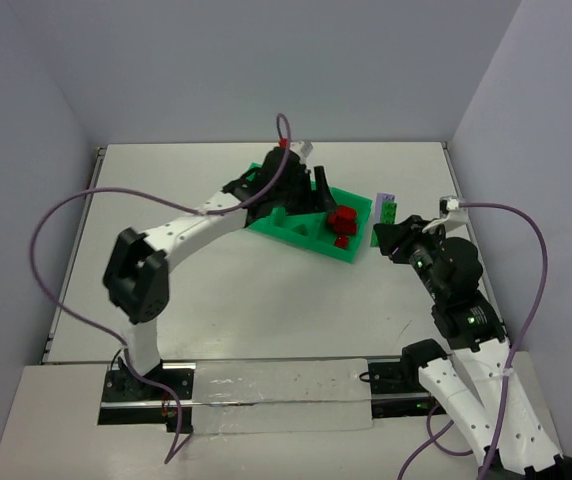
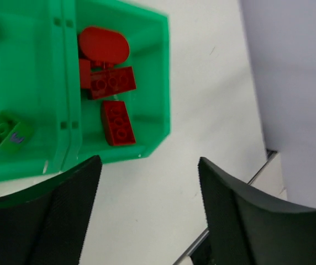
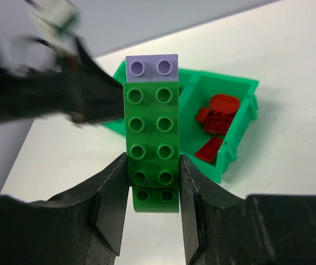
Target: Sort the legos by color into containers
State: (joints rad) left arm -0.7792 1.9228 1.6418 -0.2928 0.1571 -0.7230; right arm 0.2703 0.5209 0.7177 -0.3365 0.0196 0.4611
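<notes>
The green tray of containers [image 1: 306, 243] lies at the table's middle back. Several red legos [image 1: 343, 220] fill its right compartment [image 2: 161, 83], and a green lego [image 2: 6, 130] lies in the middle one. My left gripper [image 1: 311, 190] hovers over the tray, open and empty [image 2: 149, 187], its fingers [image 2: 75, 210] above bare table beside the red compartment. Just right of the tray, my right gripper [image 1: 391, 235] is shut on a stack of green legos [image 3: 149, 138] topped by a lavender lego [image 3: 151, 67], held upright [image 3: 153, 176]. The tray's left compartment is hidden behind the left arm.
The left arm's gripper [image 3: 64, 94] shows blurred just behind the held stack. Grey walls enclose the table on three sides, and a metal edge strip [image 2: 257, 171] runs along the table's border near the left gripper.
</notes>
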